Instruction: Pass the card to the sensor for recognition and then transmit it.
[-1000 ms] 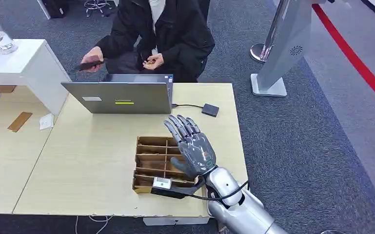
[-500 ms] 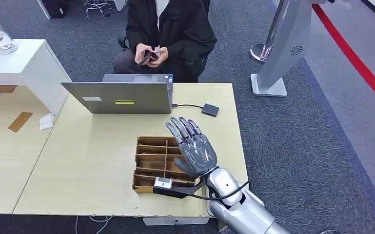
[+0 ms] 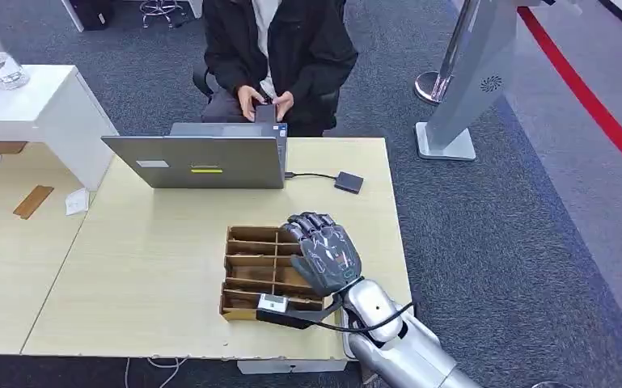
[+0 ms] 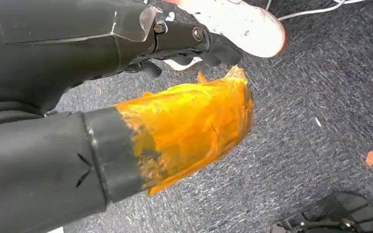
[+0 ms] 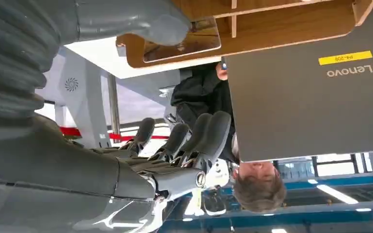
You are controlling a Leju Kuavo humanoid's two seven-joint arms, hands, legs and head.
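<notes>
Underfoot, grey carpet [image 3: 485,242] runs round a pale wooden bench [image 3: 145,267]. Where the card lies I cannot tell, nor its long axis; it may sit in the brown divided tray [image 3: 252,271], whose slots run across the bench. Over the tray's right end hovers the right hand [image 3: 323,252], fingers curled downward, grasping nothing visible. Beyond stand an open grey laptop [image 3: 202,160] and a small dark sensor box [image 3: 349,182] on its cable, with a seated person [image 3: 279,48] behind
</notes>
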